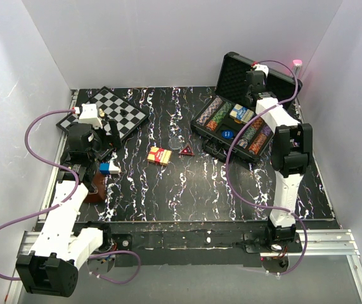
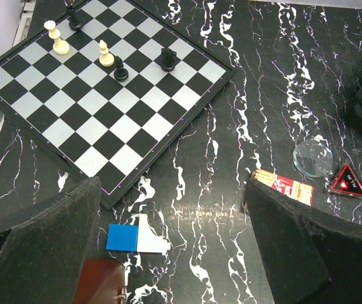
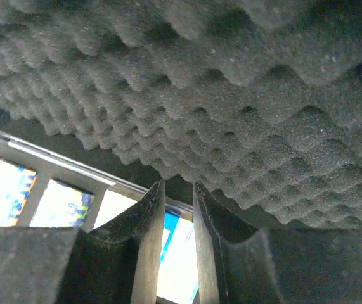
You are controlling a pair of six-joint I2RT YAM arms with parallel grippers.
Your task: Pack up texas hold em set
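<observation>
The black briefcase (image 1: 220, 145) of the texas hold em set lies open at the back right, its foam-lined lid (image 1: 234, 75) standing up. Rows of coloured chips (image 1: 216, 114) fill it, with small card boxes (image 1: 241, 114) and a blue disc (image 1: 227, 134) in the middle. My right gripper (image 1: 254, 88) hangs inside the case just before the lid. In the right wrist view the right gripper (image 3: 179, 185) has a narrow gap with nothing in it, the foam (image 3: 231, 82) beyond and a blue-white box (image 3: 177, 253) below. My left gripper (image 2: 174, 240) stands wide open by the chessboard's front-right edge.
A red-yellow card box (image 1: 160, 155), a red-black triangle (image 1: 186, 151) and a clear disc (image 2: 312, 158) lie mid-table. The chessboard (image 1: 108, 113) with several pieces is at the back left. A blue-white block (image 2: 136, 239) and a brown object (image 2: 98, 282) lie under the left gripper.
</observation>
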